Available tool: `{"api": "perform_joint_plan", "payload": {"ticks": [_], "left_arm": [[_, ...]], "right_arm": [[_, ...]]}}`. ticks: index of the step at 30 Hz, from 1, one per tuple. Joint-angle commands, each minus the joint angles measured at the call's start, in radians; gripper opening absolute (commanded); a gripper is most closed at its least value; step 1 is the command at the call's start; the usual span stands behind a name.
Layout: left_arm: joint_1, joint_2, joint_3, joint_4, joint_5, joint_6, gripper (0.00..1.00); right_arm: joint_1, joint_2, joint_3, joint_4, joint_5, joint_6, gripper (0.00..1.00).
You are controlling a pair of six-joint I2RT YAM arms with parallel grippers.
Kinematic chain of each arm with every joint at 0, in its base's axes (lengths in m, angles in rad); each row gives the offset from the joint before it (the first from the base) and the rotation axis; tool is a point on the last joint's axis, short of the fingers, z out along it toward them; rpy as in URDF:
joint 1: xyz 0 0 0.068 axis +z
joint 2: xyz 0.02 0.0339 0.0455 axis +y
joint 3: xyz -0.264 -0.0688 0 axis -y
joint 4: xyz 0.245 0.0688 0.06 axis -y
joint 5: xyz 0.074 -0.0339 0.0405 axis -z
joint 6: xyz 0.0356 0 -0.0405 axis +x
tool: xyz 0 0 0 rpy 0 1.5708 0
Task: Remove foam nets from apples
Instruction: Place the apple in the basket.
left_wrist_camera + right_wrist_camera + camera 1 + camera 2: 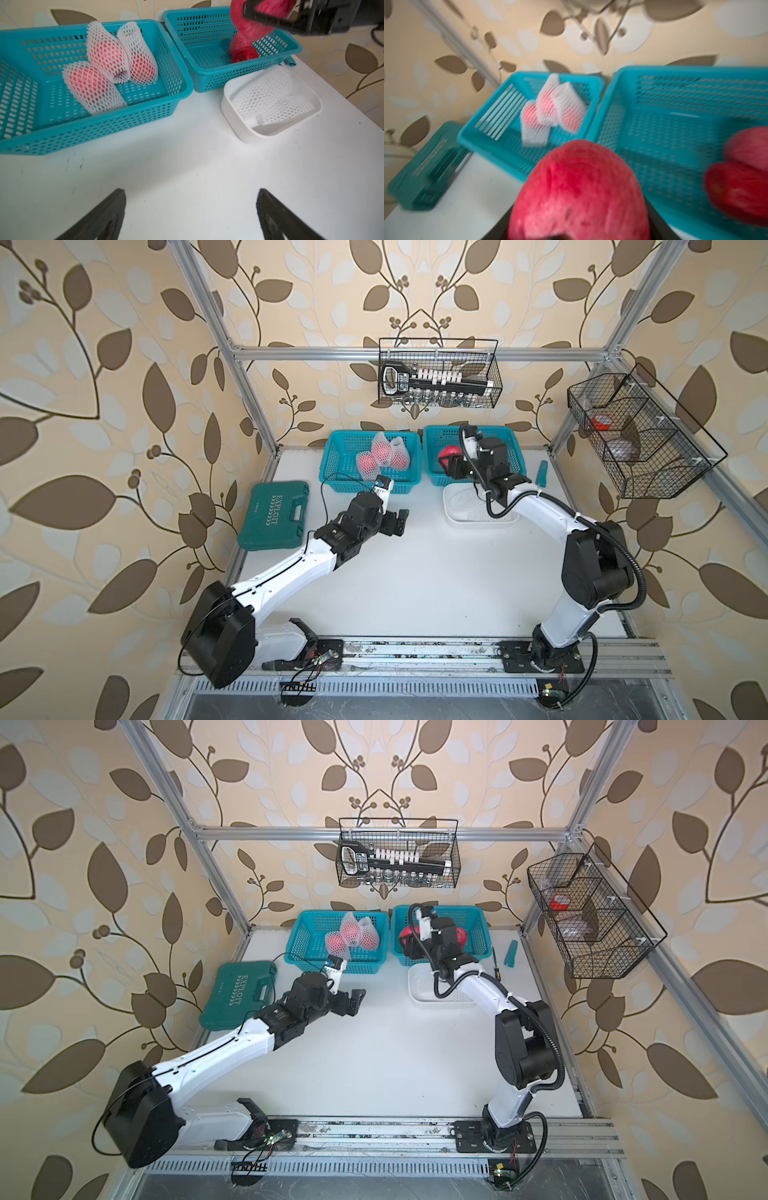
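Now right gripper [268,14] is clamping a bare round red-pink apple [577,187], teal slotted plastic basket [207,81] below it, prob. for drop-off; left gripper [191,190] is hovering, jaws apart.

The white surface [415,572] carried 6 things, one of them a screwdriver. 2 teal perforated baskets stood side by side along its far edge, the left basket [332,456] and the right basket [515,456] almost touching. A white tray [469,524] sat on the near side of the right basket, close against its wall. A green tool case [274,514], lid closed, lay at the left edge, nearer than the left basket. A small teal object [542,472] lay at the far right, just beside the right basket.
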Motion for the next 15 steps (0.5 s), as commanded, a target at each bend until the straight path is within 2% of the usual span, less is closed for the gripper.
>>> {"api": "perform_joint_plan", "payload": {"ticks": [1,3,6,11,15], "left_arm": [[-0.01,0.091,0.138,-0.027,0.085,0.062,0.99],[-0.015,0.156,0.171,-0.034,0.12,0.05,0.99],[-0.02,0.182,0.175,-0.017,0.154,0.035,0.99],[-0.021,0.189,0.165,-0.035,0.15,0.044,0.99],[-0.021,0.178,0.146,-0.045,0.131,0.057,0.99]], "right_arm": [[-0.09,0.095,0.078,-0.154,0.097,-0.003,0.47],[-0.141,0.14,0.14,-0.205,0.129,-0.007,0.48],[-0.191,0.184,0.186,-0.214,0.191,-0.024,0.48],[-0.239,0.269,0.288,-0.265,0.295,-0.07,0.48],[-0.265,0.349,0.356,-0.287,0.295,-0.092,0.49]]}}
